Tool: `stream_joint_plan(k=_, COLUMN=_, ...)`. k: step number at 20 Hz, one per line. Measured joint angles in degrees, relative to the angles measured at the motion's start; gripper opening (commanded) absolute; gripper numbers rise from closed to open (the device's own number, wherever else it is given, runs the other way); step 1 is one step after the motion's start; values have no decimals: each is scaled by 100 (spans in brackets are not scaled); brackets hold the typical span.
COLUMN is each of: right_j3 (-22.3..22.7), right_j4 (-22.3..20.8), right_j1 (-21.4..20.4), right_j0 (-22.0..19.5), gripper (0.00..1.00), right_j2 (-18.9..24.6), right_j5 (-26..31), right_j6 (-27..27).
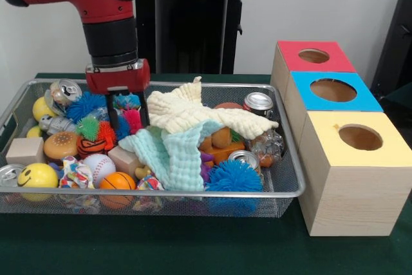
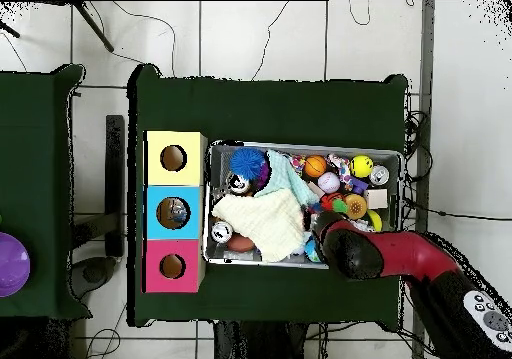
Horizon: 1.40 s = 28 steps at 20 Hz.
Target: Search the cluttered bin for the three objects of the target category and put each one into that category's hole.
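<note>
Spread apart and empty, the gripper (image 1: 127, 115) reaches down among the spiky balls (image 1: 96, 132) in the mesh bin (image 1: 283, 188), where nearby cloths (image 1: 187, 117) could snag a finger, while the three coloured boxes (image 1: 354, 159) wait beside the bin.

Your end effector (image 1: 127, 115) hangs inside the wire bin (image 1: 283, 188), low among the spiky balls (image 1: 96, 127) packed on every side. Two cloths, cream (image 1: 193, 113) and mint (image 1: 174, 152), drape over the bin's middle and block reach to whatever lies beneath. Cans (image 1: 259, 102) crowd the end nearest the boxes. Above the three boxes (image 1: 354, 178) the air is open, and each round hole (image 1: 360, 138) is unobstructed. The green worktop (image 1: 161, 246) in front of the bin is bare.
</note>
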Motion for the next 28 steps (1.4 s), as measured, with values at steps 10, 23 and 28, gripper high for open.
stream_joint_plan(k=10, right_j3=2, right_j4=18, right_j1=-435, right_j0=9, gripper=100, right_j2=1, right_j5=267, right_j6=0)
stream_joint_plan(k=23, right_j3=-7, right_j4=6, right_j1=-578, right_j0=100, gripper=100, right_j2=2, right_j5=489, right_j6=0)
stream_joint_plan(k=28, right_j3=-118, right_j4=11, right_j1=-524, right_j0=97, gripper=100, right_j2=5, right_j5=579, right_j6=0)
